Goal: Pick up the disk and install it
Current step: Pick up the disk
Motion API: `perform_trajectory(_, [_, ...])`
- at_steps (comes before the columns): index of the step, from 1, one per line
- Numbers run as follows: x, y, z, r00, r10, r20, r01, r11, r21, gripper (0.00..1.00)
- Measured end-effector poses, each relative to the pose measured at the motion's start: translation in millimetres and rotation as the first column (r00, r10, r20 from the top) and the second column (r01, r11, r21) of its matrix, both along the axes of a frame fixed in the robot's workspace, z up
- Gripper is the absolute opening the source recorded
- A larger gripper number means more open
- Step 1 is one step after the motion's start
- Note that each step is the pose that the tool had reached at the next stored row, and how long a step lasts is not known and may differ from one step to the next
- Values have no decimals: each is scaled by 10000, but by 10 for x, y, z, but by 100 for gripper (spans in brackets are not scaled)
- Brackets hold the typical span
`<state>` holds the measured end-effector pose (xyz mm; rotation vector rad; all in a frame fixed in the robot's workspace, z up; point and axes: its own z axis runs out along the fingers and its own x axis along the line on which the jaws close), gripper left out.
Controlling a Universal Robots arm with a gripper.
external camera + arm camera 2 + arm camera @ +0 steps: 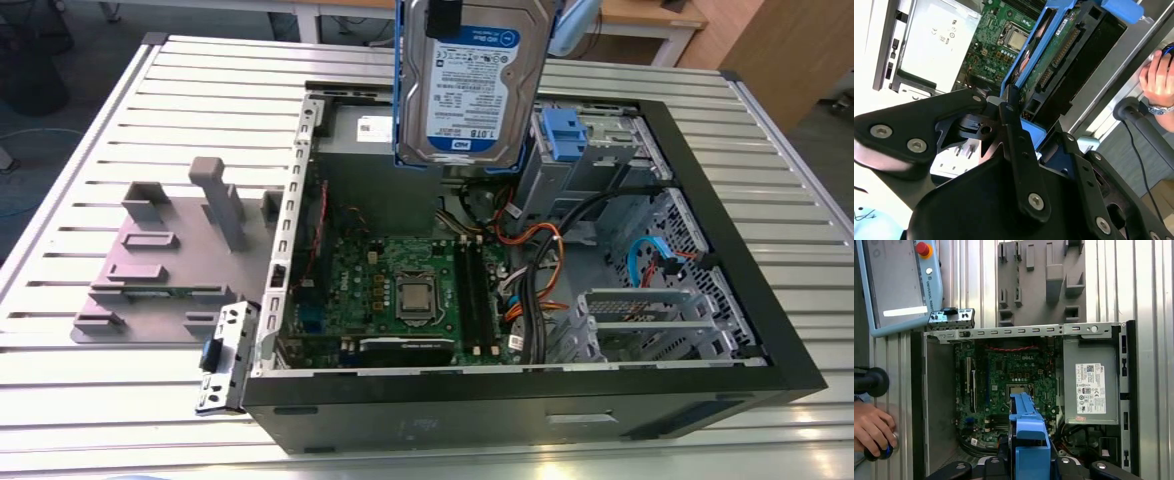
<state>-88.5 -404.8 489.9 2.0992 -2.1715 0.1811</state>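
One disk (470, 85) is hanging upright in the air above the open computer case (534, 405), its label facing the exterior view and its blue rails running down both sides. It is touching nothing below it. In the second wrist view the black fingers (1010, 117) of the gripper (1004, 102) are clenching the disk by one end, with its green circuit side facing sideways and connector edge pointing up toward the gripper.

Judging by this, the pick-up is done and the carry toward the case is the step in hand; the disk is not yet seated anywhere. In the exterior view its lower edge is hovering near the grey drive cage (601, 150) with the small blue clip (561, 135).

Installing it seems to call for lining the rails up squarely with the cage opening and keeping the disk off the cables (534, 250) lying just beside it. A person's hand (871, 427) is resting at the table (134, 100) edge.
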Motion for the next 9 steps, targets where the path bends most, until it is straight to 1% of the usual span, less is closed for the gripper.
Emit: perform_trajectory(9, [0,-3,0,10000,1,0,-1,10000,-47,36])
